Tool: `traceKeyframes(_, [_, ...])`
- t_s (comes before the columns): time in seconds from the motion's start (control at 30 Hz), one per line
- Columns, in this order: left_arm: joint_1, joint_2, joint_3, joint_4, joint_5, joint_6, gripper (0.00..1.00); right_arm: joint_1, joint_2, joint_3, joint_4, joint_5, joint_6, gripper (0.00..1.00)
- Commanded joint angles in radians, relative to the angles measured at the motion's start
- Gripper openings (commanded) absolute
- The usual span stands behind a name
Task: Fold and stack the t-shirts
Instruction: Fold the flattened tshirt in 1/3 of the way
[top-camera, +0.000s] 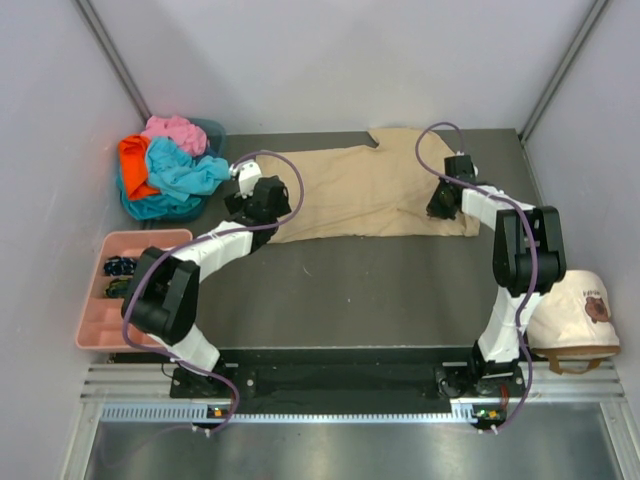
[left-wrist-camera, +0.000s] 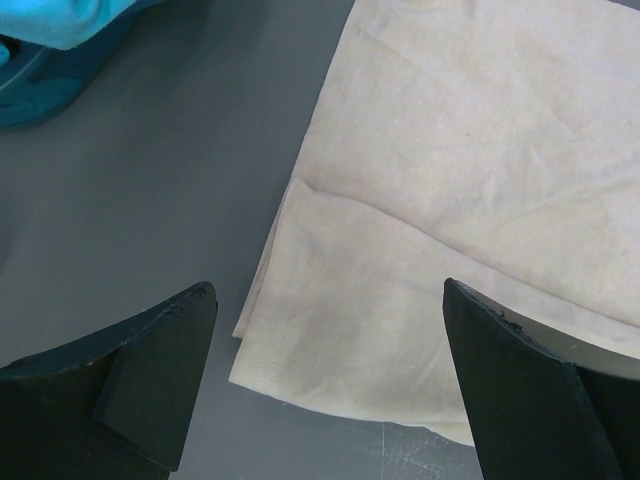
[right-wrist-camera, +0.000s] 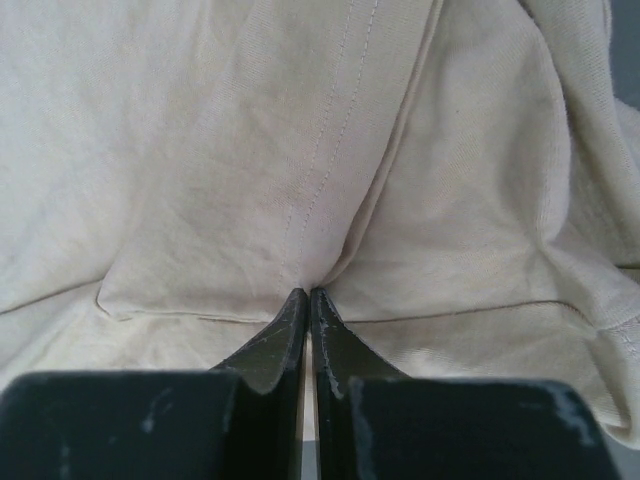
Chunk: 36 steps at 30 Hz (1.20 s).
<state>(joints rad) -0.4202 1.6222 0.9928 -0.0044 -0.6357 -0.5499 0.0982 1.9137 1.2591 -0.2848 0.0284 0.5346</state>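
- Only the overhead view gives the whole layout. The tan t-shirt (top-camera: 380, 195) is spread flat across the far half of the table (top-camera: 350, 290), its long side running left to right.
- The turquoise t-shirt (top-camera: 185, 170), orange t-shirt (top-camera: 133, 165) and pink t-shirt (top-camera: 172, 130) are seen heaped unfolded in a teal basket (top-camera: 212, 130) at the far left corner.
- The left wrist view alone shows the tan shirt's near left corner: a doubled layer with a stitched hem, and bare table to its left.
- The left gripper (left-wrist-camera: 325, 290) is held wide apart over that corner with nothing between its fingers. Whether the cloth is touched cannot be told.
- The right wrist view alone shows the grip. The right gripper (right-wrist-camera: 308, 295) is pressed closed, and a pucker of tan cloth is pinched at its tips, with creases and a seam line converging there.
- Overhead, that gripper is placed at the shirt's right end, close to the table's right edge.
- A broad bare strip of table is left between the shirt's near edge and the arm bases.
- That strip is bounded by a pink tray (top-camera: 100, 300) at the left and a cream bag (top-camera: 575, 310) at the right, just beside the right arm.
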Motion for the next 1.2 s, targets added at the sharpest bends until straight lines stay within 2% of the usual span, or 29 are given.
traceKeyframes(0.0, [0.001,-0.045,-0.003,0.009,-0.024,0.007,0.99,0.008,-0.004,0.054,0.029,-0.007,0.004,0.00])
traceKeyframes(0.3, [0.001,-0.059,-0.017,-0.023,-0.041,0.004,0.99,0.009,0.056,0.187,0.021,-0.074,0.016,0.00])
traceKeyframes(0.7, [0.001,-0.078,-0.034,-0.043,-0.055,0.001,0.99,0.009,0.249,0.411,0.033,-0.180,-0.001,0.00])
traceKeyframes(1.17, [0.001,-0.068,-0.029,-0.055,-0.056,-0.007,0.99,0.014,0.324,0.513,0.065,-0.262,-0.008,0.00])
